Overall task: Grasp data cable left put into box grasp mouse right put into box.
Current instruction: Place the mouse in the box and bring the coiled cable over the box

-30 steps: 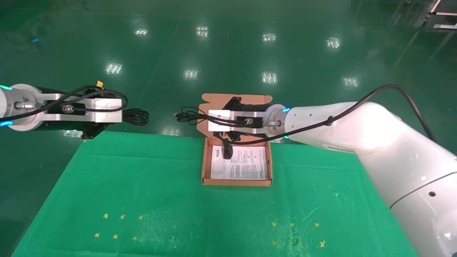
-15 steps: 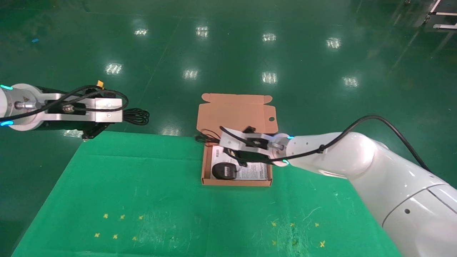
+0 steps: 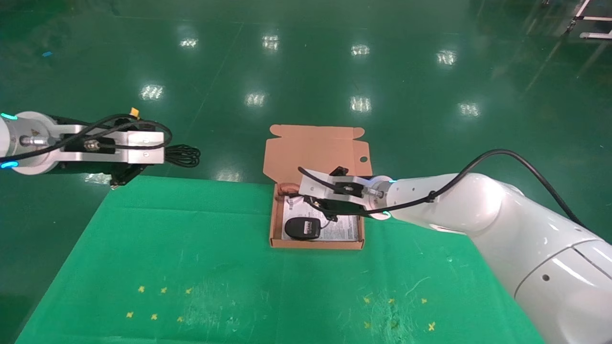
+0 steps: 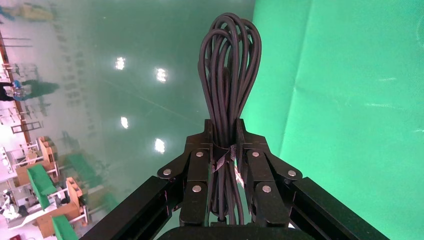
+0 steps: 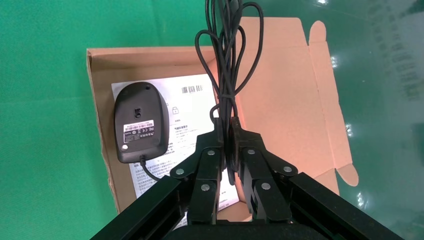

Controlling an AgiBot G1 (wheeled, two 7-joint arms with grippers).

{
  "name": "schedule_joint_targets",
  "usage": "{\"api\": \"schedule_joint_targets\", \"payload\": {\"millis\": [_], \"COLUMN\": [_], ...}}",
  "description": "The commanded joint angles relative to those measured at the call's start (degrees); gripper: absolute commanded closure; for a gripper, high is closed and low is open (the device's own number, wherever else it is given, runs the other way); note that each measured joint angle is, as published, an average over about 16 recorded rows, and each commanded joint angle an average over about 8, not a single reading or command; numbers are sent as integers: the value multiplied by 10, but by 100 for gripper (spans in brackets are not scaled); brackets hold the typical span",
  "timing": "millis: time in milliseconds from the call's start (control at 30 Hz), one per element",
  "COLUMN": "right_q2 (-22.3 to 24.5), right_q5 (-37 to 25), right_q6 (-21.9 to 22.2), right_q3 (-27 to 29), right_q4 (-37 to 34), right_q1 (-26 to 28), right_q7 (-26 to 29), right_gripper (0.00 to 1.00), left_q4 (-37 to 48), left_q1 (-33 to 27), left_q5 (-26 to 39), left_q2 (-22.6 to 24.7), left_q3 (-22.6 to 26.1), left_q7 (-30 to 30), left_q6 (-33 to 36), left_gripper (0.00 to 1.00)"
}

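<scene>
The mouse (image 5: pixel 140 123) lies underside up in the box (image 3: pixel 274 224), its label and the printed sheet (image 5: pixel 186 112) beneath too small to read. The right gripper (image 5: pixel 226 131) above pinches the mouse's bundled cord (image 5: pixel 226 60). Off the table's left, the left gripper (image 4: pixel 223 135) clamps the data cable (image 4: pixel 229 65), its lower loops hidden.

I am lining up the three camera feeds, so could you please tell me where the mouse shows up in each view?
Head view: the mouse lies in the near-left corner of the box, just below the right gripper.
Left wrist view: not in it; only the data cable in the left gripper.
Right wrist view: the mouse lies underside up on the printed sheet.
Shared landmark: the box.
</scene>
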Motion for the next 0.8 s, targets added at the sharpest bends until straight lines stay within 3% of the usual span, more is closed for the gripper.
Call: {"api": "schedule_joint_targets", "payload": {"millis": [33,300,533,800], "right_q2": [2,31,108,204], "right_q5": [0,-3,-23,-73], "right_q6": [-2,1,0,-1], "right_q3": [2,-3,1,-1], "right_q4": [3,25,86,195], "right_q1": [0,9,33,46], "right_q7": [-2,9,35,110], "right_gripper": [0,0,0,0], "left_q4": [2,31,91,205], "left_q1": [-1,21,59,82], "left_q5": [1,-35,-69,-101], "left_q2": [0,36,103,202], "left_q3": [0,2,6,16], "left_q7": [0,24,75,168], "left_q6": [0,-29,-108,-193], "left_gripper": [100,100,100,100]}}
